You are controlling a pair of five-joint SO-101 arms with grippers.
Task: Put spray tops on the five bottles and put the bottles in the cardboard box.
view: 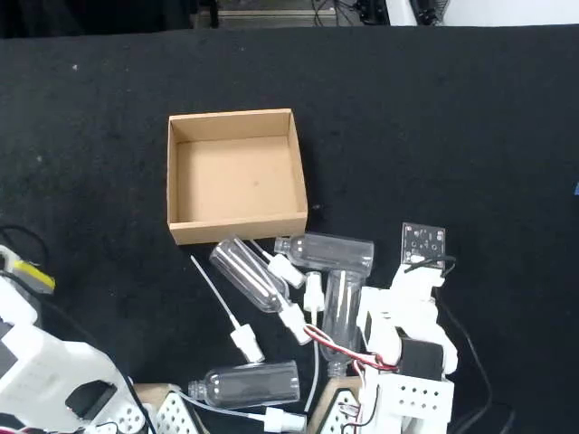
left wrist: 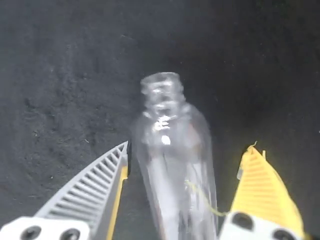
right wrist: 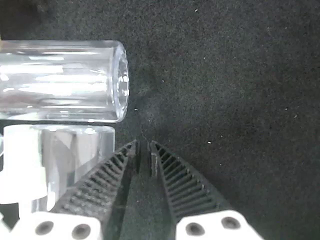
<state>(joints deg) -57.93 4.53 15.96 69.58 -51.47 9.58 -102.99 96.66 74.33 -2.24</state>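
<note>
The left end effector stands open astride an uncapped bottle whose threaded neck points away; neither finger clearly presses it. The step looks like the grasp. Close on the body below the shoulder, leave the neck free, and squeeze gently, since thin clear plastic likely flexes and slips. The right end effector is closed on nothing over the tabletop, just beside a lying bottle. It would have to open for a loose spray top. The cardboard box holds no bottle.
</note>
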